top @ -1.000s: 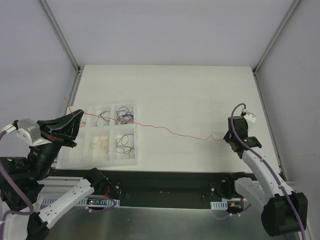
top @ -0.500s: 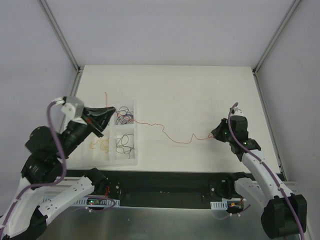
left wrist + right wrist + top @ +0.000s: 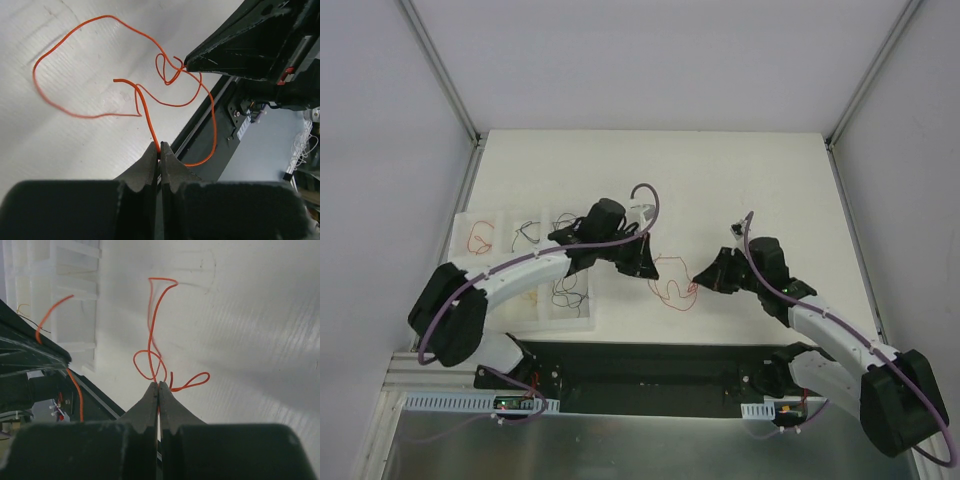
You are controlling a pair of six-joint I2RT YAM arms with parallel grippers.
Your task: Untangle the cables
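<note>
One thin orange cable (image 3: 670, 288) lies in slack loops on the white table between my two grippers. My left gripper (image 3: 647, 267) is shut on one part of it; the left wrist view shows the cable (image 3: 100, 65) pinched at the gripper's tips (image 3: 160, 149). My right gripper (image 3: 702, 279) is shut on another part; in the right wrist view the cable (image 3: 152, 330) runs up from its tips (image 3: 159, 386). The two grippers are close together, a short gap apart. Other cables lie sorted in a white tray (image 3: 520, 322): an orange-red curl (image 3: 478, 240), thin black ones (image 3: 527, 232) and a black bundle (image 3: 565, 288).
The compartment tray sits at the table's left, and my left arm reaches across its right side. The tray also shows in the right wrist view (image 3: 65, 305). The black rail along the table's near edge (image 3: 650, 360) runs just below the cable loops.
My left arm swung from left of the tray to the table's middle, and my right gripper moved left. The orange cable, strung out loosely across the table before, now hangs in slack loops.
</note>
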